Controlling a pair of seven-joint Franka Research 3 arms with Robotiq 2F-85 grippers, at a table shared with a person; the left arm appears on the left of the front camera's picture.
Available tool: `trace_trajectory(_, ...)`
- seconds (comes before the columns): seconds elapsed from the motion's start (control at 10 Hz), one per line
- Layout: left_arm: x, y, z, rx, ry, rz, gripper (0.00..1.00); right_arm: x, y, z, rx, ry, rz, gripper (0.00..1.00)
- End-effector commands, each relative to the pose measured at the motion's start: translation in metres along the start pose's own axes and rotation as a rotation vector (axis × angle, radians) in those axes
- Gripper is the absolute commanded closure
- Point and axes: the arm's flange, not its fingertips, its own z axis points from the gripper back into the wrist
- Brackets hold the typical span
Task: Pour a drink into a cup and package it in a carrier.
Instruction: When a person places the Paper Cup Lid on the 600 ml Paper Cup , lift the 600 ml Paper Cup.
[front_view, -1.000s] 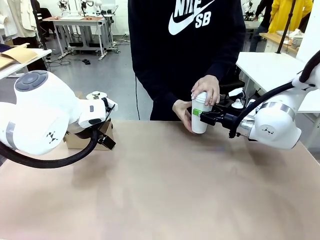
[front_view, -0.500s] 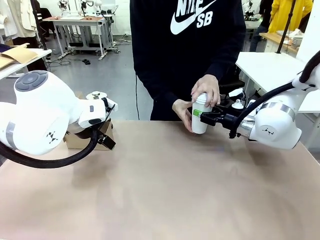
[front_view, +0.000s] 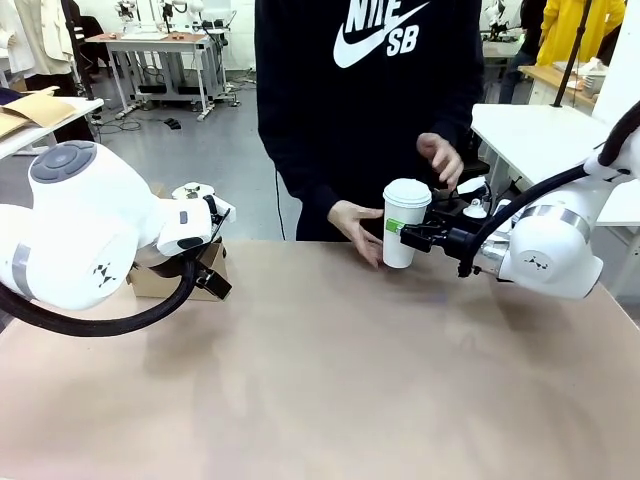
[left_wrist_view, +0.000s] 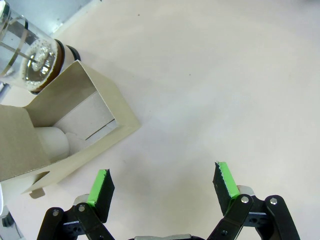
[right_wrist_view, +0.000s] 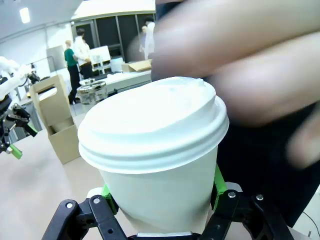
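Carrier (left_wrist_view: 75, 100) left, carafe (left_wrist_view: 31, 60) beside it, cup (front_view: 399, 248) right.

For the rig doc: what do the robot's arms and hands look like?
The left arm and right arm are white and rounded, with black cables looping outside; the left has a grey joint cap. The left hand and right hand are black, two-fingered, with green pads.

Matt white paper cup (front_view: 398, 250), smooth plastic lid (front_view: 407, 192); matt cardboard carrier (left_wrist_view: 95, 100); clear glass carafe (left_wrist_view: 20, 35)

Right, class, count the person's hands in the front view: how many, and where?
2. One hand sits low at the picture-left side of the cup; the other hand is in the air up and right of its lid. Neither is hidden.
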Motion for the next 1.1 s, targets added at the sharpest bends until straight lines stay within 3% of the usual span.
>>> trace_trajectory(0.0,-0.0003,0.0007,0.0003,-0.001,-0.001,0.002,0.00,0.0035,0.0035,-0.0024,-0.003,-0.014,0.008,0.20)
trace_trajectory(1.0,-0.0003,0.0007,0.0003,-0.001,-0.001,0.002,0.00,0.0035,0.0035,-0.0024,-0.003,-0.014,0.008,0.20)
